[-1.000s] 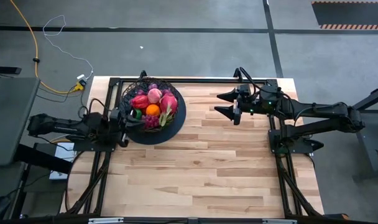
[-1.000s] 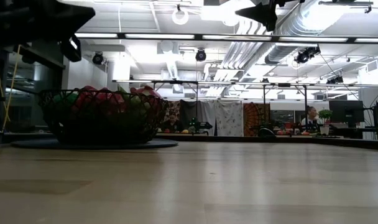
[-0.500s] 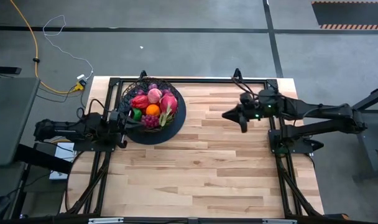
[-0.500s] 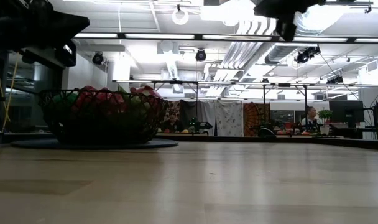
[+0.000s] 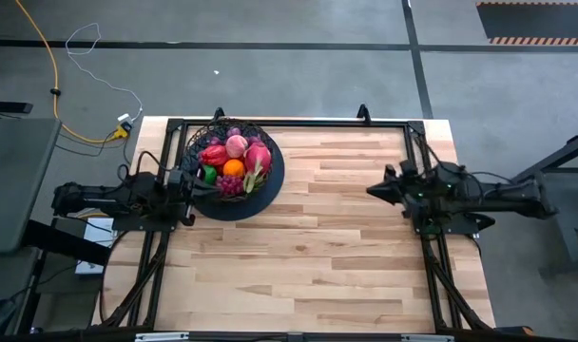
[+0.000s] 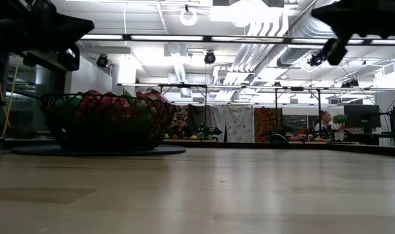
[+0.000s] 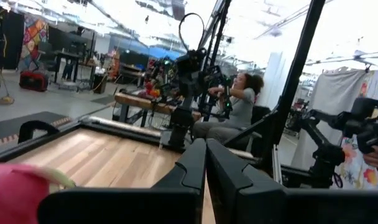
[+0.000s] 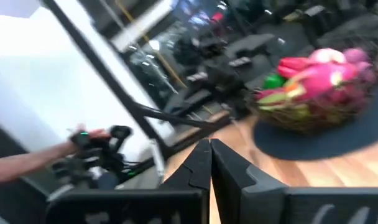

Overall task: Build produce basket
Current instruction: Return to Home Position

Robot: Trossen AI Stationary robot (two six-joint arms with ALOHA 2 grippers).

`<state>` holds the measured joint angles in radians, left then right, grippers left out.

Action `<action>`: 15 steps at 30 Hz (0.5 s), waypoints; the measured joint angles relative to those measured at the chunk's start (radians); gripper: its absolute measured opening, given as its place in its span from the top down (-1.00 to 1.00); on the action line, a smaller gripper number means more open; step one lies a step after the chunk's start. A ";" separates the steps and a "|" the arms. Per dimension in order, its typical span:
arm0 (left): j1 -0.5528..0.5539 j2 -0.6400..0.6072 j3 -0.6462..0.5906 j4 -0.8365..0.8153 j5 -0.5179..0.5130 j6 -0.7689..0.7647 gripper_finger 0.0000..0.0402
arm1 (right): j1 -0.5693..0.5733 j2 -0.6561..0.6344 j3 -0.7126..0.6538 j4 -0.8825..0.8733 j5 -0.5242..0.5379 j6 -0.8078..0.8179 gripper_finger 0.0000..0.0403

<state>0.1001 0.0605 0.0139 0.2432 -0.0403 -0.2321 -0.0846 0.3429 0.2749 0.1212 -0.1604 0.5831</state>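
Note:
The basket (image 5: 230, 157), a black wire-mesh bowl, stands on its dark round base (image 5: 267, 195) at the table's far left. It is heaped with produce: a pink peach (image 5: 236, 144), an orange (image 5: 233, 167), purple grapes (image 5: 231, 186), and red and green pieces. The low view shows the basket (image 6: 106, 123) from the side. My left gripper (image 5: 190, 183) hovers shut at the basket's left rim, raised above the table. Its fingers (image 7: 206, 163) are closed with nothing between them. My right gripper (image 5: 370, 192) hangs shut over the table's right part, far from the basket, and is empty (image 8: 209, 163).
Black frame rails (image 5: 289, 122) run along the table's far and side edges. Bare wooden tabletop (image 5: 298, 256) stretches across the middle and near part. A seated person (image 7: 239, 102) shows beyond the table in the left wrist view. Cables (image 5: 56, 90) lie on the floor at the far left.
My right gripper has shut its open fingers and drawn back toward the table's right edge, coming a little nearer as well, turning as it went. The basket and produce have stayed as they were.

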 joint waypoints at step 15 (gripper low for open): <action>0.000 0.000 0.000 -0.196 -0.005 0.000 0.98 | 0.105 -0.332 -0.194 -0.004 0.078 -0.091 1.00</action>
<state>0.1005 0.0606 0.0139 0.0473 -0.0451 -0.2321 0.0200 0.0105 0.0811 0.1169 -0.0826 0.4923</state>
